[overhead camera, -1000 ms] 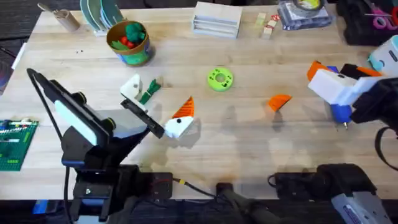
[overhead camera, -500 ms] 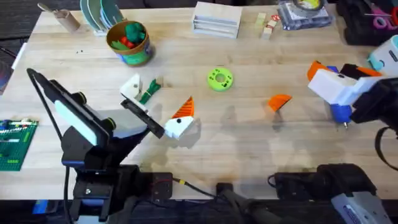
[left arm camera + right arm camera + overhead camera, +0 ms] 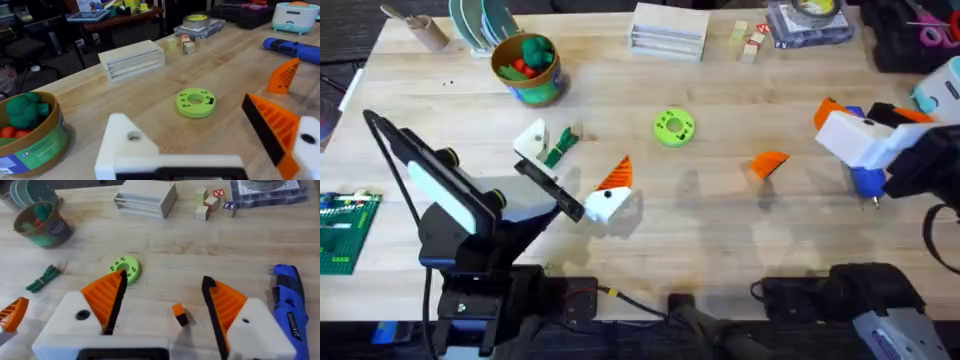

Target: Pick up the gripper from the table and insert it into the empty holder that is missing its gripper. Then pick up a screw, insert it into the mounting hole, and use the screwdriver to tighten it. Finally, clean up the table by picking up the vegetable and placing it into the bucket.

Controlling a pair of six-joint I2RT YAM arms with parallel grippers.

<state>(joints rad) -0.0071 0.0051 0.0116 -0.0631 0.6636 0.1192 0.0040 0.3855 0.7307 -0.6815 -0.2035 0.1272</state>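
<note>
A pale wooden table (image 3: 720, 220) fills the overhead view, with clutter along its far edge. The bucket (image 3: 527, 68), holding red and green toys, stands in the upper left. The vegetable (image 3: 560, 148) lies below it, just beside the white finger of the left gripper (image 3: 575, 158). That gripper sits left of centre with its jaws spread wide. A round lime-green disc (image 3: 673, 127) rests near the middle of the frame. The loose orange gripper (image 3: 770, 163) lies alone to the right of centre, well apart from both arms. At the right edge the right gripper (image 3: 865, 115) hangs over the table, and the blue screwdriver (image 3: 868, 182) pokes out beneath its white body.

In the left wrist view the claw stands open on nothing. One finger is a bare white block with a hole, and the other carries an orange ribbed pad. The disc lies between them farther off. The bucket is at the lower left, the loose orange gripper at the right, and the screwdriver behind it.

In the right wrist view two orange-padded fingers stand wide apart and empty. The screwdriver lies at the right edge, the vegetable at the left, and the bucket in the upper left.
</note>
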